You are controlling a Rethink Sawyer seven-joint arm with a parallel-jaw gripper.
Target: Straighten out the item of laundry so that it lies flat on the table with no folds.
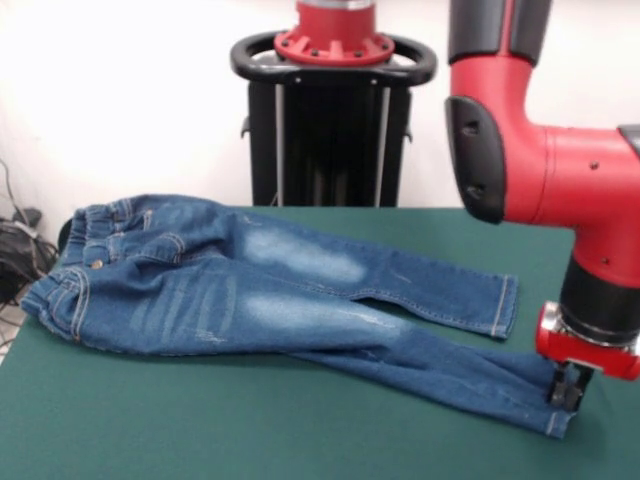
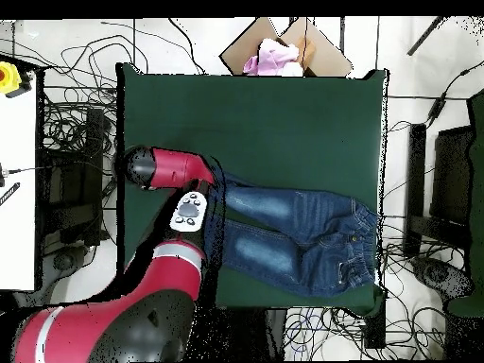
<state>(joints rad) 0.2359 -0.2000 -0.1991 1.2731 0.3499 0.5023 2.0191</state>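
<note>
Jeans (image 1: 250, 290) lie mostly flat on the green worktop (image 1: 200, 430), waistband bunched and hanging a little over one side edge, legs stretched toward the middle. Faded patches face up. The legs lie side by side, with some wrinkles near the waist. Gripper (image 1: 567, 392) is down on the hem corner of the leg farther from the pedestal; jaws look pinched on the denim. The red arm (image 2: 170, 170) covers the hems in the overhead view.
</note>
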